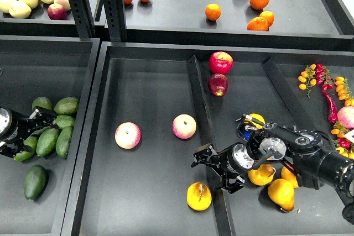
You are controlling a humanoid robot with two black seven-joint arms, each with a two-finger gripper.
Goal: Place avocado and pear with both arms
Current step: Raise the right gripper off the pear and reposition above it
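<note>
The dark green avocado [35, 182] lies alone in the left tray, below a pile of lighter avocados [57, 131]. My left gripper [33, 131] is at the left edge, open and empty, its fingers against that pile and above the dark avocado. The blotched yellow-orange pear [198, 196] lies in the middle tray next to the divider [199, 109]. My right gripper [213, 169] is open and empty, just above and right of the pear, over the divider.
Two pink-yellow apples [128, 135] [184, 126] lie in the middle tray. Red apples [220, 62] and plain pears [281, 192] lie in the right compartment, the pears under my right arm. Red chilies and small tomatoes [331, 95] are at the far right. Oranges [213, 11] sit on the back shelf.
</note>
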